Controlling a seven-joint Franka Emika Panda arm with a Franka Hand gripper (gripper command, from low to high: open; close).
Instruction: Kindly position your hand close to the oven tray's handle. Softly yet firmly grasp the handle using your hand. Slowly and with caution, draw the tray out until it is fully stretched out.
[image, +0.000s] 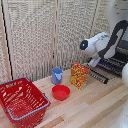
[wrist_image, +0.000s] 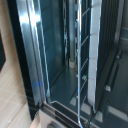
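The tool (image: 93, 62) is moving toward the oven tray (image: 106, 66); its grip is unclear. Next, likely closing on the handle (image: 98, 75).

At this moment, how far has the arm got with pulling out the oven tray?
Done: the hand is moving toward the oven tray, whose bars jut out on the exterior view's right. In hand: unclear; whether the fingers are open or closed can't be made out. Left: whatever remains of the pull; the wrist view shows oven interior and rack wires.
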